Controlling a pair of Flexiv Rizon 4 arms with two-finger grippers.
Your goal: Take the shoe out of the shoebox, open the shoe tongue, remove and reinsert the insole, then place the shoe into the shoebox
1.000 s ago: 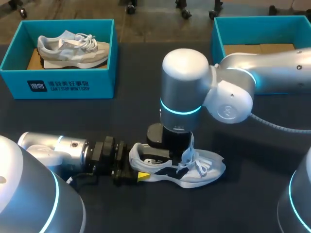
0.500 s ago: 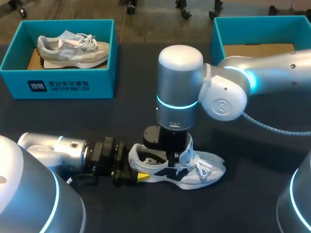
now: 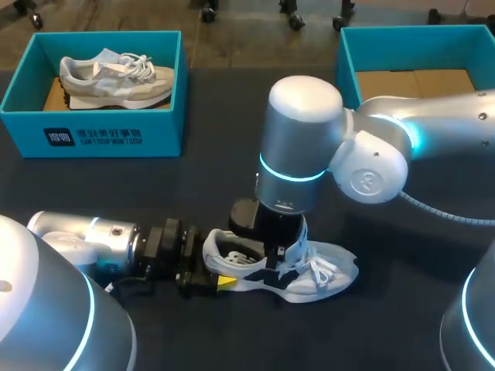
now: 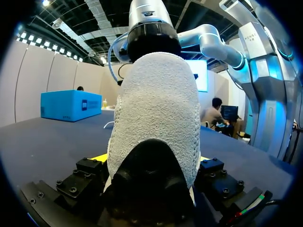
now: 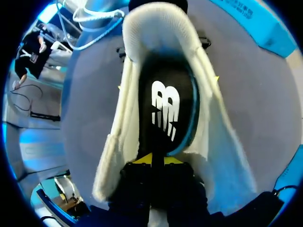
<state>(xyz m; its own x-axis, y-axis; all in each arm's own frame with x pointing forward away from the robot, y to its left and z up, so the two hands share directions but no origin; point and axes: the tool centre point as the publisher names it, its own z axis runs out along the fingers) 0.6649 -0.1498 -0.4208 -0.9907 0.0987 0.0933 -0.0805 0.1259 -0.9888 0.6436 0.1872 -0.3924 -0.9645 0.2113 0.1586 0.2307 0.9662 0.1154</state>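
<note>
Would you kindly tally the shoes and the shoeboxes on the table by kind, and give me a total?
Shoes: 2, a grey shoe in the left shoebox and a white shoe lying on the table.
Shoeboxes: 2, both teal, the left shoebox and the right shoebox.
Total: 4

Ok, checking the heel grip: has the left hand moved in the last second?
No. The left hand stays at the heel of the shoe, same spot.
</note>
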